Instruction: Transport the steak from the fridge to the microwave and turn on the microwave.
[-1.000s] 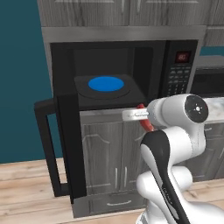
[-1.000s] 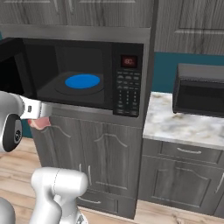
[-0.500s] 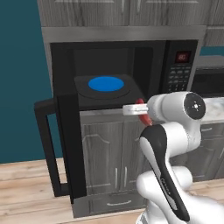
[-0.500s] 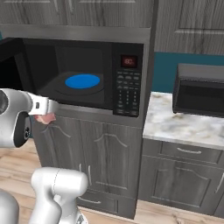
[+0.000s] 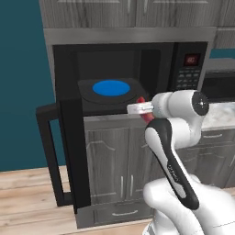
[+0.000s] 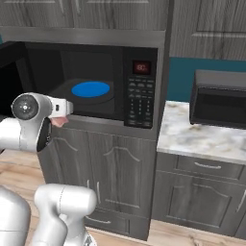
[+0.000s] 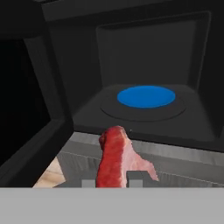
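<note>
The microwave (image 5: 186, 78) stands open, its black door (image 5: 69, 151) swung out to the left. A blue disc (image 5: 111, 87) marks the turntable inside, and it shows again as the blue disc (image 7: 145, 96) ahead of the hand. My gripper (image 7: 113, 181) is shut on the steak (image 7: 116, 157), a pink-red slab that sticks up between the fingertips. The steak hangs just in front of the cavity's lower lip, outside the opening. The gripper (image 5: 137, 109) and the steak (image 5: 148, 118) sit at the cavity's right front in the left base view and at its left front in the right base view, and the steak (image 6: 58, 121) hangs under the hand. The fridge is out of view.
Grey cabinet doors (image 5: 119, 160) run below the microwave (image 6: 139, 91). A marble counter (image 6: 192, 139) at the right carries a second black oven (image 6: 218, 98). The open door blocks the left side of the cavity. A teal wall and a wood floor lie to the left.
The hand has carried the steak a little upward and closer to the microwave's opening. The gripper has stayed shut on it.
</note>
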{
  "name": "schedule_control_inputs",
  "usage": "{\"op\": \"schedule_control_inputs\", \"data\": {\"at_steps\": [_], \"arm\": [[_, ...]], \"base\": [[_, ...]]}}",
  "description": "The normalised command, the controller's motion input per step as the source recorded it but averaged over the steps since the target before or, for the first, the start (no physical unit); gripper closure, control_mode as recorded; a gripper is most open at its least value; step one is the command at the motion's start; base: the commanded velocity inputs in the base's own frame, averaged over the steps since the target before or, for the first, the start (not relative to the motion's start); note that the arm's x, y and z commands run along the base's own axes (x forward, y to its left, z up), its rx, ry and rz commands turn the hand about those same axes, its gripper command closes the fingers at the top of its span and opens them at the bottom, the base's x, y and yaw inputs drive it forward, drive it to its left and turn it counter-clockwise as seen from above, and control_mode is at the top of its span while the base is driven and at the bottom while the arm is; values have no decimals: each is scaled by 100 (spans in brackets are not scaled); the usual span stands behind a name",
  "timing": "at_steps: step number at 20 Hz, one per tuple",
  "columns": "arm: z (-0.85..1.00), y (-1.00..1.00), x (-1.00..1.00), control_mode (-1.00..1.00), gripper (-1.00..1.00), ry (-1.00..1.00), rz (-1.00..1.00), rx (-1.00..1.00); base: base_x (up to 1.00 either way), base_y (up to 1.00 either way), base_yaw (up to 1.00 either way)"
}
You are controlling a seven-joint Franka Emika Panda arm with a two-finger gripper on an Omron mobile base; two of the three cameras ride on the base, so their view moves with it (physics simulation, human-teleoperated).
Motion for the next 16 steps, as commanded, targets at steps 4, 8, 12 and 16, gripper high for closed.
{"op": "schedule_control_inputs", "data": {"at_steps": [4, 8, 12, 16], "arm": [[13, 3, 55, -100, 100, 0, 8, -3], [20, 10, 47, -100, 100, 11, 0, -14], [12, 16, 44, -100, 100, 16, 0, -20], [-1, 4, 39, -100, 100, 7, 0, -12]], "base": [[0, 0, 0], [0, 0, 0], [0, 0, 0], [0, 0, 0]]}}
